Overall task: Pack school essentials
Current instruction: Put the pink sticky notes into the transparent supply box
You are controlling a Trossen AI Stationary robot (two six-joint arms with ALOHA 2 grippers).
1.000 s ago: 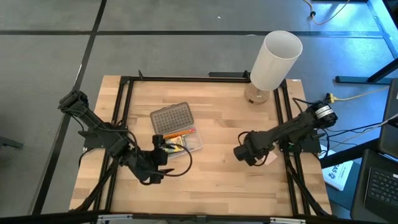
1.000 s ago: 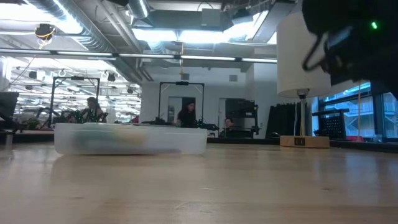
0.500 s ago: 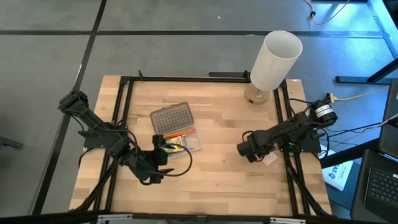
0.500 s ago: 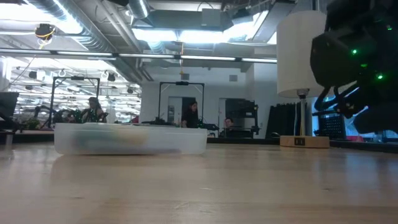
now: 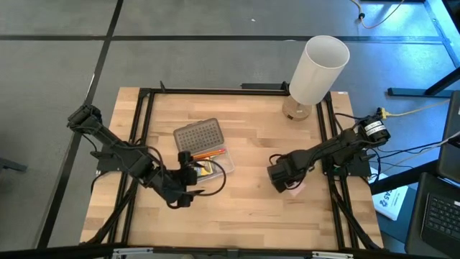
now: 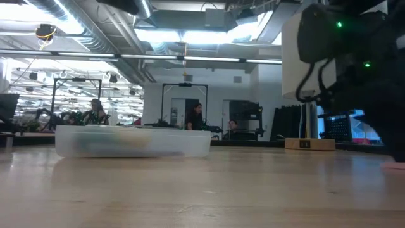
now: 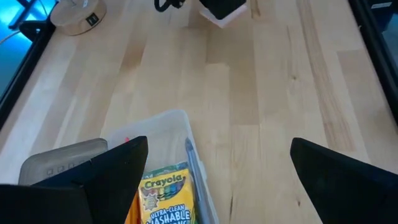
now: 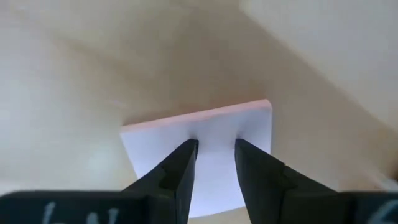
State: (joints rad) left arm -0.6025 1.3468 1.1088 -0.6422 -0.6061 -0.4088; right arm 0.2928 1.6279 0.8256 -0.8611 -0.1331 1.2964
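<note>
From above, one wooden table [image 5: 244,144] with a black frame carries one clear plastic case [image 5: 212,164] near its centre, toward the left edge, with one dimpled grey lid [image 5: 197,135] lying against its far side. Inside the case show orange pencils [image 5: 208,155] (their count is not clear from here) and one green-and-yellow crayon box [image 5: 204,169]. One tall white cylinder [image 5: 317,69] stands at the far right corner. Two dark arms reach in: the left gripper [image 5: 188,188] sits at the case's near side, and the right gripper [image 5: 284,180] is toward the right edge, over one small pink pad [image 5: 295,189] on the wood. At table height, the case [image 6: 133,140] lies low on the pale wood at left, the cylinder [image 6: 304,57] rises at right, and behind is an open workshop with ceiling lights, ducts, racks and at least two people far off. The left wrist view looks past its two spread fingers [image 7: 118,165], released and holding nothing, onto the crayon box [image 7: 163,199] in the case [image 7: 180,121]. The right wrist view shows its two fingers [image 8: 180,168] drawn close together, their tips over the pad [image 8: 205,155]; a grasp cannot be told.
</note>
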